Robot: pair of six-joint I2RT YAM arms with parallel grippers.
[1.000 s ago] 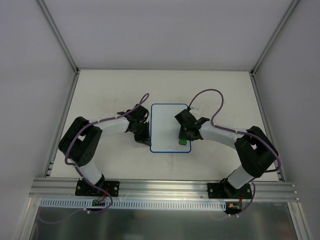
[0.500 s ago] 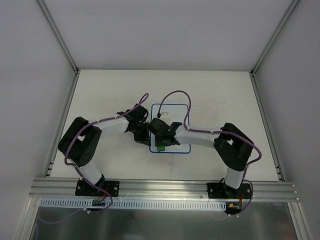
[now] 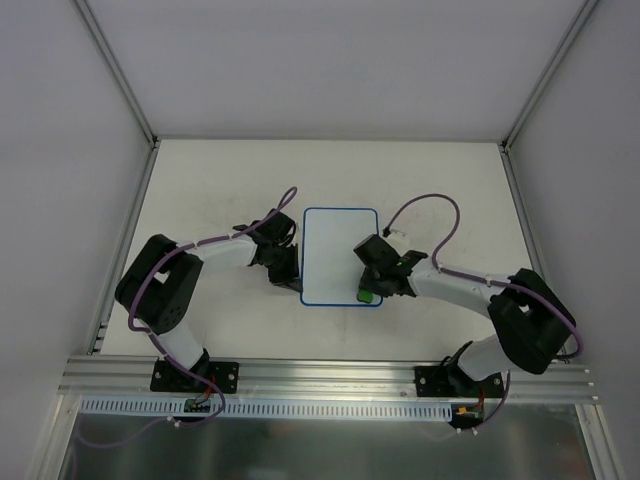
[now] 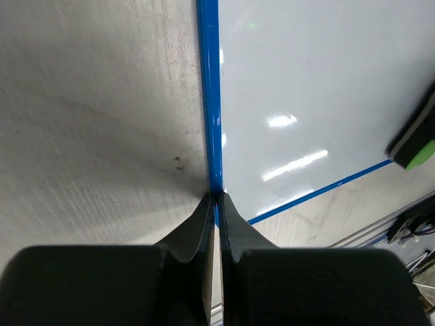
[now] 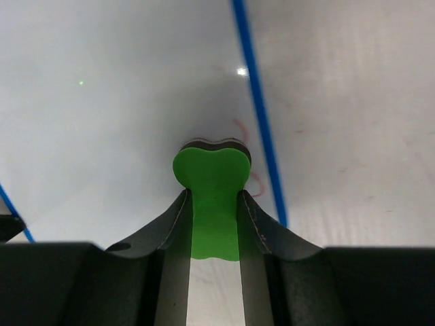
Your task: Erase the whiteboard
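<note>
Caught the right jaws clamped on the green eraser [image 5: 211,197] at the near right corner of the whiteboard [image 3: 330,250], flat on the bench [image 3: 200,190], faint red marks [image 5: 242,130] just ahead by its right rim, left jaws shut, tips on its left rim.

White tabletop [image 3: 215,180], faintly smudged and scuffed. One whiteboard [image 3: 333,250] lies flat on it near the middle, blue-rimmed, mostly clean, with faint red marks by its right edge.
</note>
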